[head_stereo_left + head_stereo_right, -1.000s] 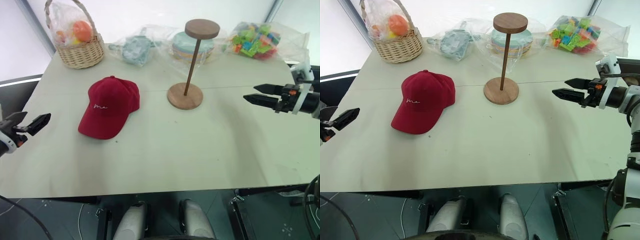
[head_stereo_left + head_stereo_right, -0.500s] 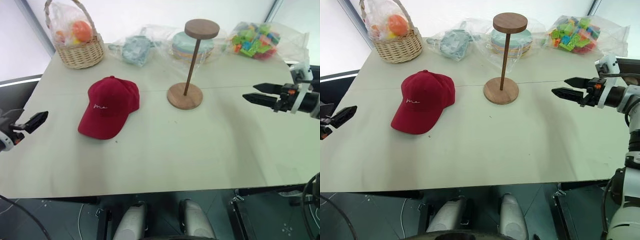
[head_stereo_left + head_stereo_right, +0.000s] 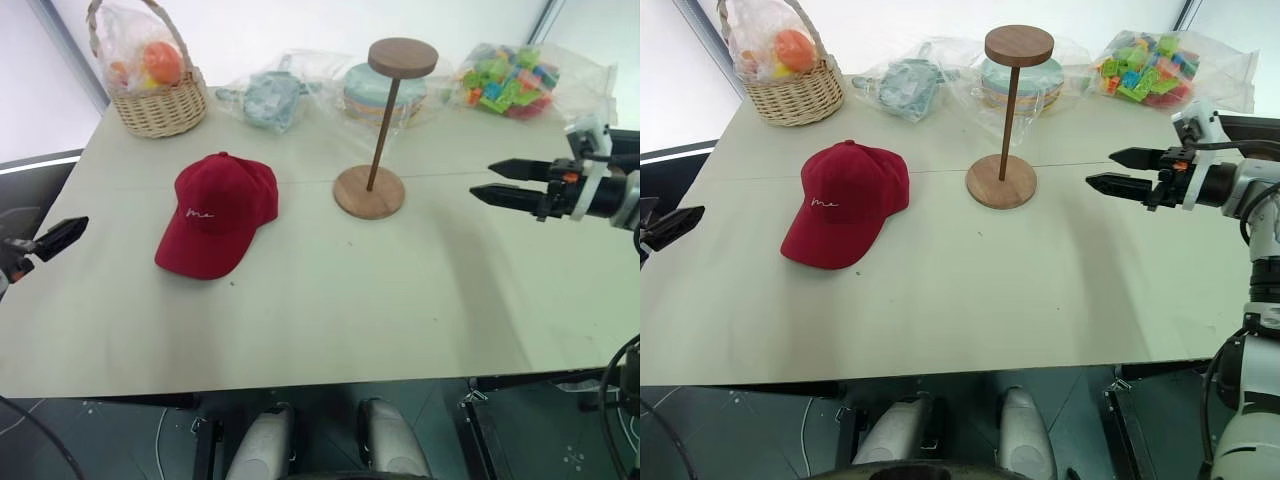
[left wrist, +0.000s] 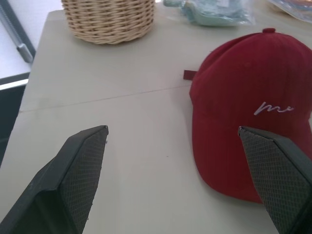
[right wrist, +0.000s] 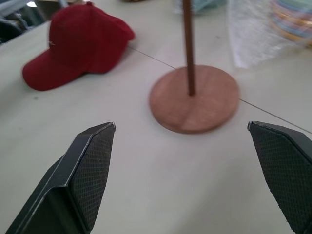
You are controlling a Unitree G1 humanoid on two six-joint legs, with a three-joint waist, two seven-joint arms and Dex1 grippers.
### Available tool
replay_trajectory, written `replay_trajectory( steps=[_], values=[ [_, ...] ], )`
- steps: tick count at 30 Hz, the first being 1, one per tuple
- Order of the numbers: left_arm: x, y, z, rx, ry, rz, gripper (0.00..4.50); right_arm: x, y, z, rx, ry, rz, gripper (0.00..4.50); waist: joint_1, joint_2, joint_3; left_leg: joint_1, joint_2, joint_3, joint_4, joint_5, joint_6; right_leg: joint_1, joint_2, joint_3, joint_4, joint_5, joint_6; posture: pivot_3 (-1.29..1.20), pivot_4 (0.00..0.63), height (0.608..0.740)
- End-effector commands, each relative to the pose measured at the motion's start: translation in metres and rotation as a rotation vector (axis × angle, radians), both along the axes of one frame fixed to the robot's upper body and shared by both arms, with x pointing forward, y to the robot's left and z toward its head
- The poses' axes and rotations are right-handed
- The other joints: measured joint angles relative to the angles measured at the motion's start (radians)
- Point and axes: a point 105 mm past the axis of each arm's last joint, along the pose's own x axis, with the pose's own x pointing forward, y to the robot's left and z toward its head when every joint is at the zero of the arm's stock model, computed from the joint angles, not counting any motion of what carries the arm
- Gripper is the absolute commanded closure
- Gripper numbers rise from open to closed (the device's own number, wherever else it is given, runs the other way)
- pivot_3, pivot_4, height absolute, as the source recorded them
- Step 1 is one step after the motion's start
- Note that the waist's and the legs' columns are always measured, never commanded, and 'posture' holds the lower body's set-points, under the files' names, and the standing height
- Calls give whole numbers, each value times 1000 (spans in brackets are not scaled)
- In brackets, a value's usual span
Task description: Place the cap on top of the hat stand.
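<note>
The cap (image 3: 215,213) is found at two o'clock from the nearer left gripper (image 3: 52,240), brim toward seven o'clock, while both grippers' fingers are spread apart, empty.

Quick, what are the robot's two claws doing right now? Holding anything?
Left gripper: open, empty, beside the cap.
Right gripper: open, empty, pointing toward the hat stand.

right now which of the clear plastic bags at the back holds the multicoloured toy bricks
The bag of toy bricks at the table's far right corner; the other bags hold a teal item and stacked plates.
</note>
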Motion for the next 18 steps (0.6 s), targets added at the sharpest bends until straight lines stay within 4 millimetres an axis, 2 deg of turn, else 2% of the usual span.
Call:
replay_trajectory(
  steps=[1,5,7,13,16,18],
  values=[
    [-7,-12,6,3,14,-77,27,-21,32,12,17,-19,128,0,1,0,0,0,0,0,0,0,0,0,0,0,0,0,0,0,150,740],
    [-14,-12,-4,-13,44,-73,27,-47,68,20,95,10,253,0,2,0,0,0,0,-1,0,0,0,0,0,0,0,0,0,0,150,740],
    [-16,-13,-11,-20,55,-68,27,-58,80,18,81,19,294,0,3,0,0,0,0,-1,0,-2,3,0,0,0,0,0,0,0,150,740],
    [-14,-18,-25,-1,65,-74,27,-57,84,19,80,19,279,0,5,-2,-1,0,0,-1,0,-2,4,1,-1,0,-1,0,0,0,150,740],
    [-4,-23,-28,253,1,-107,27,-50,79,19,88,16,252,0,6,-2,-1,0,0,-1,0,-2,3,1,-1,0,-1,0,0,0,150,740],
    [1,-31,-37,428,6,-164,27,-46,76,17,87,16,240,0,4,-2,-1,0,0,0,0,-1,2,1,-1,0,-1,0,0,0,150,740]
  ],
)
